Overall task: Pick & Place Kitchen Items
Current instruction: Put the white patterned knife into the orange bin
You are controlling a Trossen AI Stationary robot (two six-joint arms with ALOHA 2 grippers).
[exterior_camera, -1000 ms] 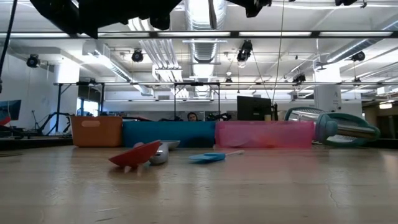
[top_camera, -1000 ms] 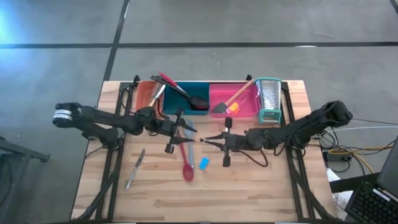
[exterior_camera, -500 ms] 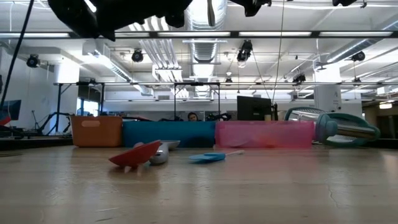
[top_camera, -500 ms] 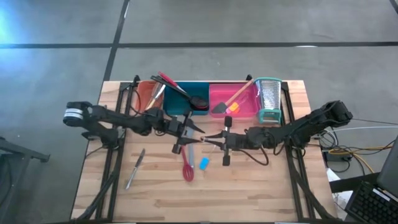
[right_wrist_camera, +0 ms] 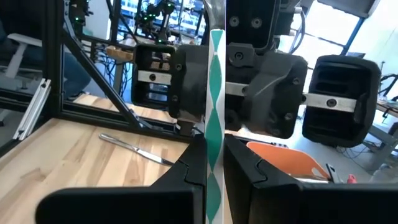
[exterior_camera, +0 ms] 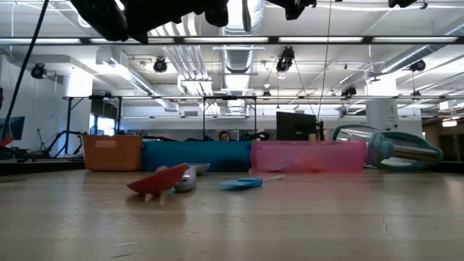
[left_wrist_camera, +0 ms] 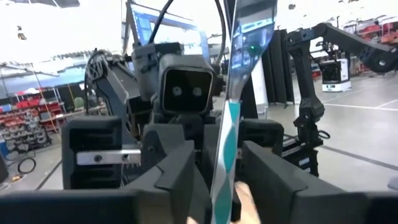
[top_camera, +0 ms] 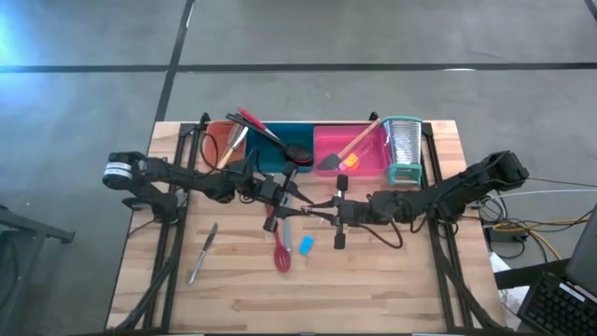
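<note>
Left gripper (top_camera: 280, 193) reached in from 9 o'clock, above the middle of the tabletop (top_camera: 392, 280). Its fingers (left_wrist_camera: 177, 171) stood just either side of a slim teal-patterned utensil (right_wrist_camera: 215, 93). They had not yet closed on it. The utensil was in the air between the two arms, clear of the wood. Right gripper (top_camera: 322, 211) came in from 3 o'clock, its fingers (right_wrist_camera: 189, 165) pinching the utensil's patterned end.

Handling, as judged:
- Thin, flat, stiff and light.
- Smooth faces, likely to slip or swivel in a loose pinch.
- Best held across the flat faces, on the free length just beyond the right fingers.
- The far end looked clear and could be a blade, so worth avoiding.

Around it:
- Metal knife (top_camera: 201, 252) flat on the wood at 8 o'clock, well apart.
- Orange tray (top_camera: 216, 138), teal tray (top_camera: 270, 159) and pink tray (top_camera: 340, 145) in a row along the 12 o'clock edge, each with utensils in it.
- Red utensil (top_camera: 280, 254) and small blue tool (top_camera: 306, 245) lying at 6 o'clock, below the grippers.
- Grater (top_camera: 403, 149) at 2 o'clock, beside the pink tray.

The two grippers crowded each other nose to nose. Handles stuck up out of the trays near the path to 12 o'clock.
</note>
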